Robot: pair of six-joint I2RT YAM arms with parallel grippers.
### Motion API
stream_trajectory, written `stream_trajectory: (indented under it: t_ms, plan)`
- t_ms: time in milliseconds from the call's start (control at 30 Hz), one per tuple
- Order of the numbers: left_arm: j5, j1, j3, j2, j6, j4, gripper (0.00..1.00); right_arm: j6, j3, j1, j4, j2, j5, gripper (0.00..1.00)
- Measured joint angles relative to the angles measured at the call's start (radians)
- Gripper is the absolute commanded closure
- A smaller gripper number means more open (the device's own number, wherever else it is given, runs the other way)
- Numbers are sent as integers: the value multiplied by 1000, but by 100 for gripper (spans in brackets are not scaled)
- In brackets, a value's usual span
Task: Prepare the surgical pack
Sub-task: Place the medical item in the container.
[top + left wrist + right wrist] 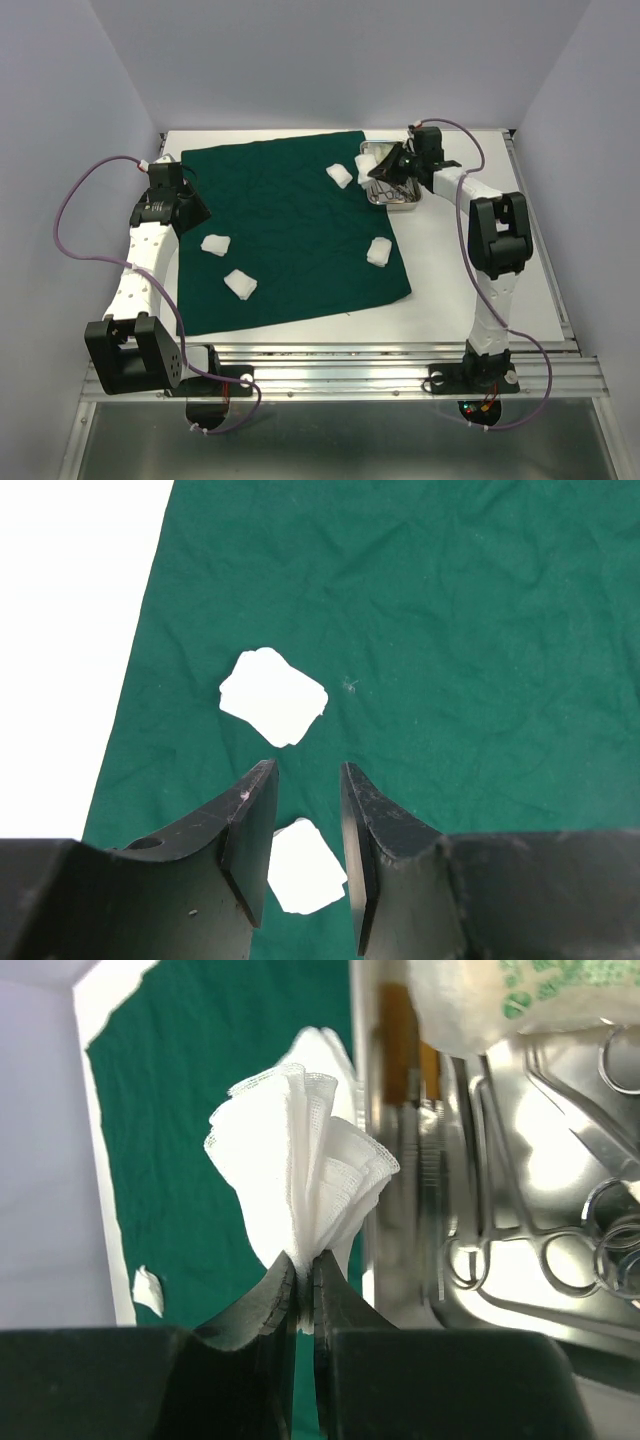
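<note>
Top view: light is even and diffuse, coming from above; shadows under the arms are faint and soft. The white table (470,300) is bright but not clipped. Creases in the green drape (290,230) read clearly.

Left wrist view: the table corner at upper left is blown out, without texture. The gauze pads (273,697) are nearly clipped, with sharp edges. The left gripper (306,780) is dark and slightly soft towards the bottom edge.

Right wrist view: the gauze pad (300,1160) above the right gripper (305,1270) is in sharp focus, weave visible. The steel tray (520,1260) throws mirror glare. The packet (500,1000) at the top is blurred.
</note>
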State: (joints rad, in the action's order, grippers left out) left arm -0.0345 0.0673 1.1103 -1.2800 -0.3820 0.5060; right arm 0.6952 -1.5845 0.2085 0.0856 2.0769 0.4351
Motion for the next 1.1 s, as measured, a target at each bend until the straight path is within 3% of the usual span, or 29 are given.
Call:
stream_trajectory:
  t_ms: [200, 1100]
  plan:
    - [0, 0, 0, 0, 0, 0, 58, -19, -7, -26, 27, 90, 63, 99]
    - [0, 0, 0, 0, 0, 0, 58, -106, 2, -65, 75, 91, 39, 99]
